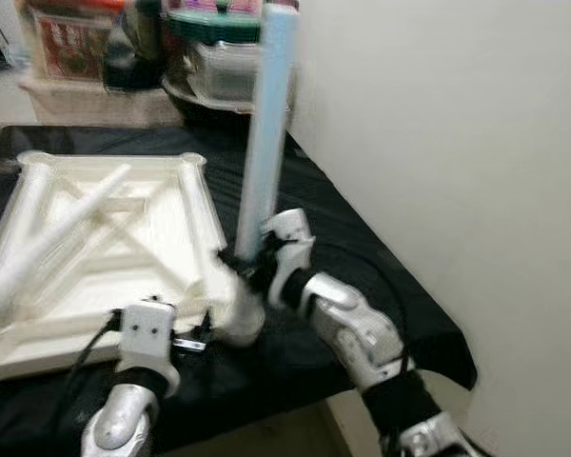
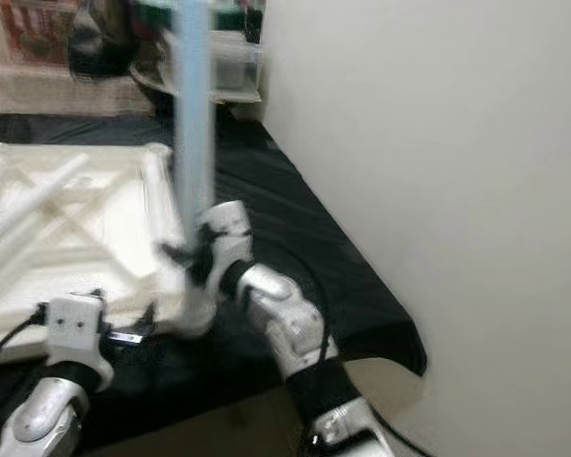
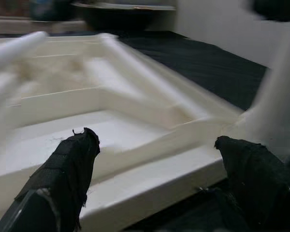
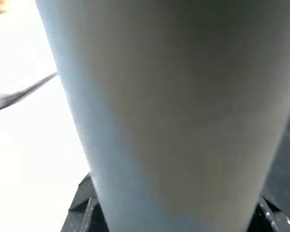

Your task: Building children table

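Our right gripper squeezes the pale blue table leg, which stands straight up over the near right corner socket of the upside-down white tabletop, while our left gripper waits open by that same edge.

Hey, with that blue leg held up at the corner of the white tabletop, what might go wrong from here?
1. The right gripper grips the light blue leg only near its base; the tall leg could tilt and miss the corner socket.
2. That corner lies near the black table's edge, so pushing down might slide the white tabletop off.
3. The left gripper is open beside the tabletop's rim, not bracing it.
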{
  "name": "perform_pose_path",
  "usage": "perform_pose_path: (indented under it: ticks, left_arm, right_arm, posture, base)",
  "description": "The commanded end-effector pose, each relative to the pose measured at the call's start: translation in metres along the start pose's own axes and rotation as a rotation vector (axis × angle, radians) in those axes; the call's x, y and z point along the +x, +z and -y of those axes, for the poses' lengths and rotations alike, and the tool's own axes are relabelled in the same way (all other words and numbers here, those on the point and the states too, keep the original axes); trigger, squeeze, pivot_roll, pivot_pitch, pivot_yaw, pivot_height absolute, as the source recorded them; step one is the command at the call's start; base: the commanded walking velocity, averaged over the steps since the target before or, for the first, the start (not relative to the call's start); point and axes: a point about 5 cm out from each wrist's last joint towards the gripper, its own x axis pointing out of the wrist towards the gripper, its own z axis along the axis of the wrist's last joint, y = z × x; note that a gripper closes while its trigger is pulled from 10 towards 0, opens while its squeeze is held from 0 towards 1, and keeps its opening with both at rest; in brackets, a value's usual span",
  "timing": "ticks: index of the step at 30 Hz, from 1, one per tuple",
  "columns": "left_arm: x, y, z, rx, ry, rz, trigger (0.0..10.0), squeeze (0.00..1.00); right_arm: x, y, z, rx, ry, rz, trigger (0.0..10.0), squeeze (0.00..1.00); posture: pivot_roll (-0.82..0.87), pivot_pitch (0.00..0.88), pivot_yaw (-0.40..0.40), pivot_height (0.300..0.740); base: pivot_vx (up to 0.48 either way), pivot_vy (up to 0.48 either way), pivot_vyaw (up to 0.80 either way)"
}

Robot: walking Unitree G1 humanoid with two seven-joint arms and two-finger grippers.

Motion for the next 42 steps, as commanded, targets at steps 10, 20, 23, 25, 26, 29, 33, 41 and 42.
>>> perform_pose_path:
  ticks: [10, 20, 23, 25, 26, 29, 33, 41, 42]
  left_arm:
    - [-0.001, -0.004, 0.003, 0.003, -0.007, -0.018, 10.0, 0.00]
    - [-0.001, -0.004, 0.004, 0.003, -0.012, -0.018, 10.0, 0.00]
    - [-0.001, -0.004, 0.004, 0.004, -0.014, -0.018, 10.0, 0.00]
    - [0.000, -0.005, 0.003, 0.007, -0.017, -0.019, 10.0, 0.00]
    - [0.000, -0.005, 0.003, 0.009, -0.017, -0.019, 10.0, 0.00]
    - [0.000, -0.004, 0.002, 0.011, -0.015, -0.018, 10.0, 0.00]
    - [0.000, -0.004, 0.002, 0.015, -0.010, -0.017, 10.0, 0.00]
    - [-0.001, -0.004, 0.002, 0.017, -0.013, -0.020, 10.0, 0.00]
    - [-0.001, -0.004, 0.002, 0.017, -0.013, -0.020, 10.0, 0.00]
  right_arm:
    - [-0.007, -0.029, 0.018, 0.007, -0.246, -0.102, 10.0, 0.00]
    - [-0.013, 0.008, -0.016, 0.053, 0.276, 0.032, 10.0, 0.00]
    - [-0.025, 0.014, -0.028, 0.010, 0.473, 0.052, 10.0, 0.00]
    - [-0.044, 0.010, -0.042, -0.097, 0.728, 0.020, 10.0, 0.00]
    - [-0.049, 0.006, -0.045, -0.124, 0.797, 0.003, 10.0, 0.00]
    - [-0.050, -0.003, -0.047, -0.147, 0.831, -0.030, 10.0, 0.00]
    - [-0.043, -0.017, -0.046, -0.159, 0.779, -0.080, 0.0, 0.00]
    - [0.000, -0.030, 0.031, 0.020, -0.210, -0.166, 0.0, 0.00]
    - [0.000, -0.030, 0.031, 0.020, -0.210, -0.166, 0.0, 0.00]
  posture:
    - [0.19, 0.000, -0.187, 0.740]
    - [0.19, 0.000, -0.188, 0.740]
    - [0.18, 0.000, -0.186, 0.740]
    - [0.19, 0.000, -0.189, 0.740]
    - [0.19, 0.000, -0.189, 0.740]
    - [0.19, 0.000, -0.189, 0.740]
    - [0.21, 0.000, -0.198, 0.740]
    - [0.20, 0.000, -0.192, 0.740]
    - [0.20, 0.000, -0.192, 0.740]
  base:
    - [0.000, 0.000, 0.00]
    - [0.000, 0.000, 0.00]
    - [0.000, 0.000, 0.00]
    - [0.000, 0.000, 0.00]
    - [0.000, 0.000, 0.00]
    - [0.000, 0.000, 0.00]
    - [0.000, 0.000, 0.00]
    - [0.000, 0.000, 0.00]
    - [0.000, 0.000, 0.00]
